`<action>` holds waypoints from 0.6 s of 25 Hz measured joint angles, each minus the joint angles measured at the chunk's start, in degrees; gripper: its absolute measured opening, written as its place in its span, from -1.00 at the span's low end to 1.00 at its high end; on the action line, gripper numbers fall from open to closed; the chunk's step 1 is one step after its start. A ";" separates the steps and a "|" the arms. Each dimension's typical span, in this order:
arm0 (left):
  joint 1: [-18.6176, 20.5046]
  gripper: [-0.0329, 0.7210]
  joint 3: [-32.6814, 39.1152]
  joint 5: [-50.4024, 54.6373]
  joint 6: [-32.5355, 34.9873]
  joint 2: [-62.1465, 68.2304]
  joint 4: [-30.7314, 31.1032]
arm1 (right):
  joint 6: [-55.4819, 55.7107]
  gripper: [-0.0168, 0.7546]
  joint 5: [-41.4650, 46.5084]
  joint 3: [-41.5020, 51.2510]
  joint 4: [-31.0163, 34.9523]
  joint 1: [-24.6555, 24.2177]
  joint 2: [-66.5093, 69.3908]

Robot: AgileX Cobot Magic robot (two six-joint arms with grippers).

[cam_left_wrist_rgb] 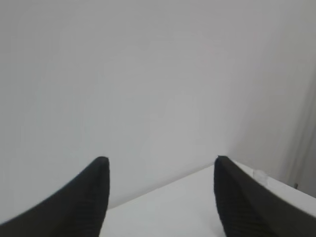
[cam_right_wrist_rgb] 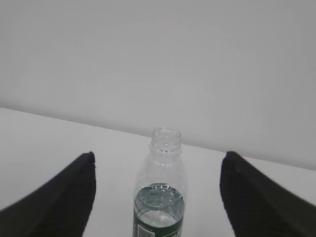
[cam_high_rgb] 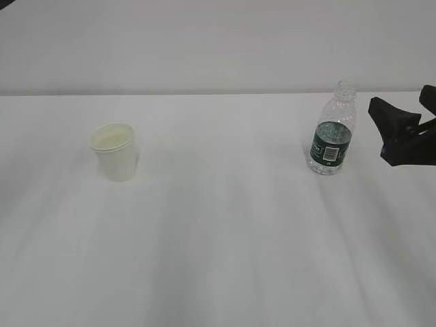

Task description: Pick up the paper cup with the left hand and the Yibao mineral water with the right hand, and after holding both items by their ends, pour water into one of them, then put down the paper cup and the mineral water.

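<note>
The paper cup (cam_high_rgb: 114, 151), white with a cream inside, stands upright on the left of the table. The Yibao mineral water (cam_high_rgb: 332, 133) stands upright on the right; it is a clear uncapped bottle with a dark green label, partly filled. My right gripper (cam_high_rgb: 398, 97) hovers just right of the bottle, open and not touching it. In the right wrist view the bottle (cam_right_wrist_rgb: 160, 197) stands ahead, centred between the spread fingers of the right gripper (cam_right_wrist_rgb: 159, 155). My left gripper (cam_left_wrist_rgb: 160, 160) is open and empty, facing the wall and a table edge. It is outside the exterior view, and the cup is outside its own view.
The white table (cam_high_rgb: 225, 238) ends at a pale wall behind. A wide bare stretch of tabletop lies between cup and bottle.
</note>
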 joint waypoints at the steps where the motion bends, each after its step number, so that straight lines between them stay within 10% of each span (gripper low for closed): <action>1: 0.00 0.43 0.00 0.00 0.10 0.00 -0.52 | 0.00 0.58 0.39 0.00 -0.08 0.00 -0.28; 15: 0.00 0.54 0.00 10.92 0.97 0.00 -10.59 | -0.91 0.58 1.26 0.00 -0.36 0.00 -0.74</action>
